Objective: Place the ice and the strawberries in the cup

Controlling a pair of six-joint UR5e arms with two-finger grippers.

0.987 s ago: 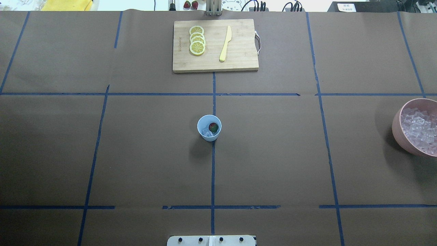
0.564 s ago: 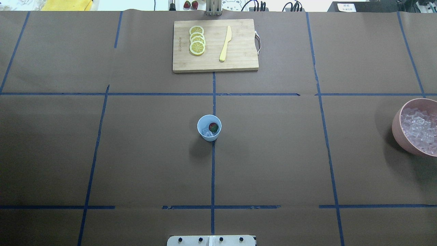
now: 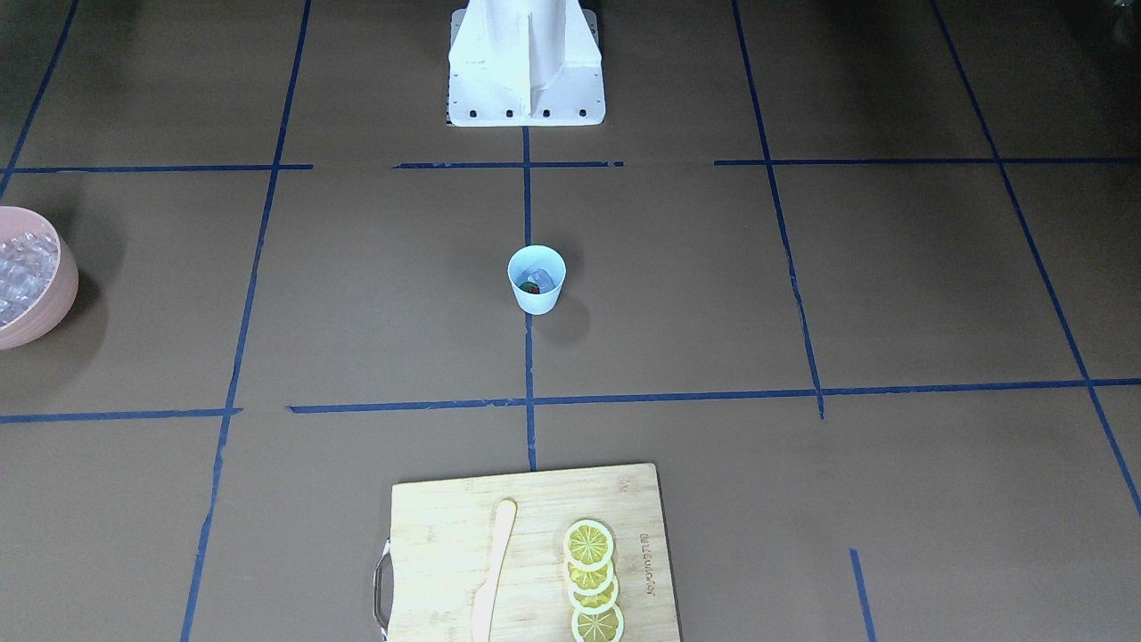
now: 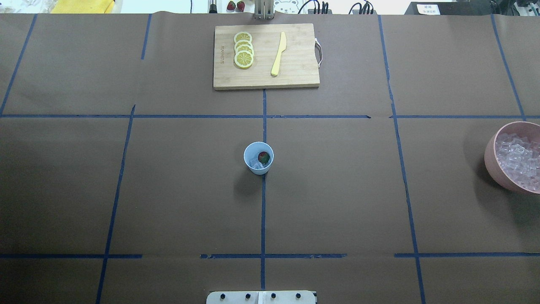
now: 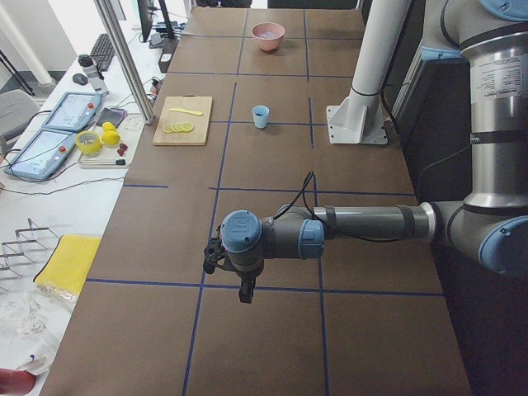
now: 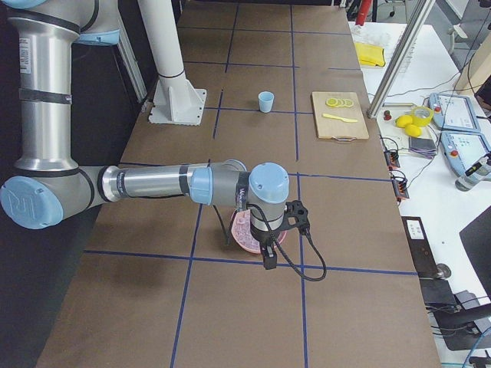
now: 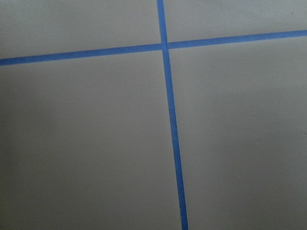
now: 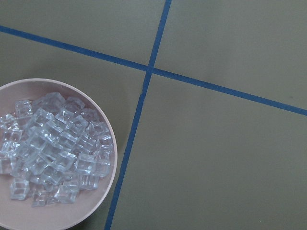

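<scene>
brown paper crossed by blue tape lines [image 4: 263,211] covers the desk [image 4: 337,190]. near its middle, on one tape line, the pale blue cup [image 4: 258,170] stands upright, and inside it lie the red strawberry [image 4: 263,157] and a few clear ice cubes [image 4: 254,163] beside it. at the far edge a wooden cutting board [image 4: 299,63] carries a row of overlapping lemon slices [image 4: 244,55] and a pale yellow knife [image 4: 278,54]. well off to the robot's right sits a pink bowl [image 4: 491,158] heaped with more ice [image 4: 517,162]. the right tool [image 6: 268,259] hangs over that bowl; the left tool [image 5: 244,295] hangs over bare paper near a tape crossing, well apart from the cup. only the side views show either tool, so whether each is released or clenched cannot be told.
</scene>
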